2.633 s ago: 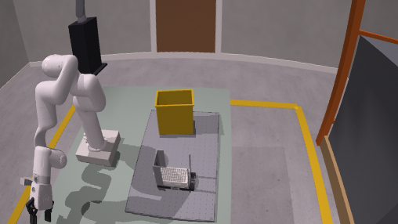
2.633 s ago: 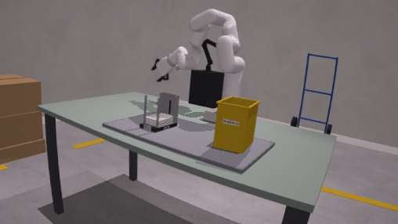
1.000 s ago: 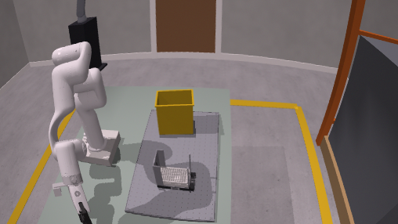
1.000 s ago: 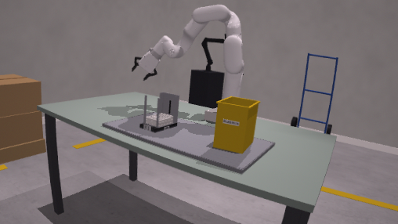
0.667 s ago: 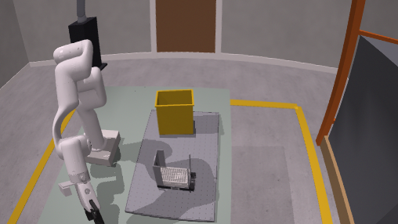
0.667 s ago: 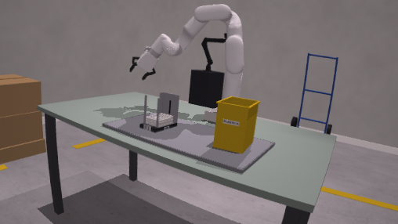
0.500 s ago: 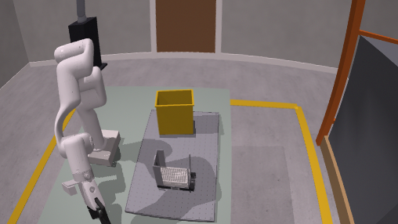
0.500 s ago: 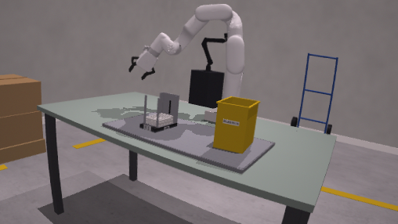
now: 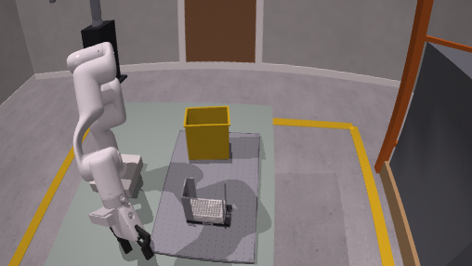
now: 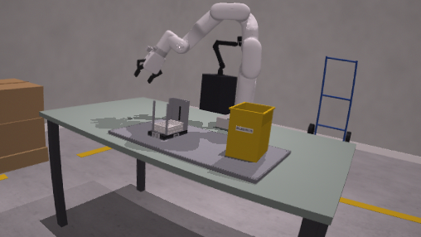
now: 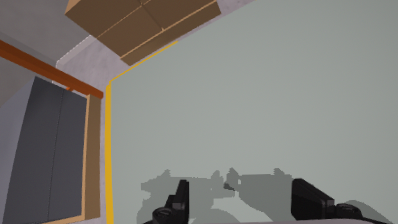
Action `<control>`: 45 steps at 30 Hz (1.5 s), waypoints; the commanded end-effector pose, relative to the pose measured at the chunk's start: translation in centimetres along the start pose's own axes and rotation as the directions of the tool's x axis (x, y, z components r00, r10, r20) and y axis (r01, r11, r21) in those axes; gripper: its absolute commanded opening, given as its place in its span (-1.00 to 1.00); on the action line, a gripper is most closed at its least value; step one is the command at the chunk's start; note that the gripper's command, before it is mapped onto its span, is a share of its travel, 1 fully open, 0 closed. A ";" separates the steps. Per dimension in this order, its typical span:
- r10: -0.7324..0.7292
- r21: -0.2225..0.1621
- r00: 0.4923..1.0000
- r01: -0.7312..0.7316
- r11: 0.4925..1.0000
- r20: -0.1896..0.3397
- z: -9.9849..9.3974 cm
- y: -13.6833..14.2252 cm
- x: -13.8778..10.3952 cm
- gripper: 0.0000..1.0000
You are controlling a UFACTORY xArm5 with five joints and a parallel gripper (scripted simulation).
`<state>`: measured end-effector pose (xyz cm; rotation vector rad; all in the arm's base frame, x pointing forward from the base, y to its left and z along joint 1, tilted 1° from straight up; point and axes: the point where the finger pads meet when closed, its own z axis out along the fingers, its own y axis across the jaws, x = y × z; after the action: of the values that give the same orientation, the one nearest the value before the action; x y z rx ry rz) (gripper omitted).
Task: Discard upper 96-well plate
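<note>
— White wells show at the top of the stack rack K1 (image 9: 190,195); is that the upper 96-well plate (image 9: 207,209)?

— Yes. It lies in the rack, on the grey perforated board (image 9: 242,186) in the near half of the pale green table (image 9: 153,116). The lower plate under it is mostly hidden in the top view; only a dark base edge shows.

— And the pincer?

— The gripper (image 9: 136,242) hangs in the air to the left of the rack and a little nearer in the top view, over the bare table just off the board's left edge. Its black fingers are spread as wide as they go, with nothing between them.

— So plate and pincer are apart?

— Well apart. In the exterior view the gripper (image 10: 147,71) is high above the table, above the rack's level and to its left, tilted downward. The wrist view shows table surface and the fingers' shadow, no plate.

— Where is the bin?

— The yellow plastics bin W1 (image 9: 207,139) stands upright at the far end of the same board, beyond the rack, its mouth open upward.
</note>
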<state>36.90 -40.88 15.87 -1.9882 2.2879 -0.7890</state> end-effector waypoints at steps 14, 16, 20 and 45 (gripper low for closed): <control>-0.285 -0.004 0.953 0.287 0.958 0.108 -2.1 -3.8 -6.4 1.00; -0.305 -0.001 0.945 0.307 0.952 0.117 -2.4 -4.1 -7.2 1.00; -0.305 0.005 0.944 0.307 0.952 0.123 -2.9 -4.5 -8.2 1.00; -0.659 0.067 0.709 0.666 0.743 0.250 -7.1 -7.1 -17.2 1.00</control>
<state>44.11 -24.26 18.82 -2.6991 1.5276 -0.4772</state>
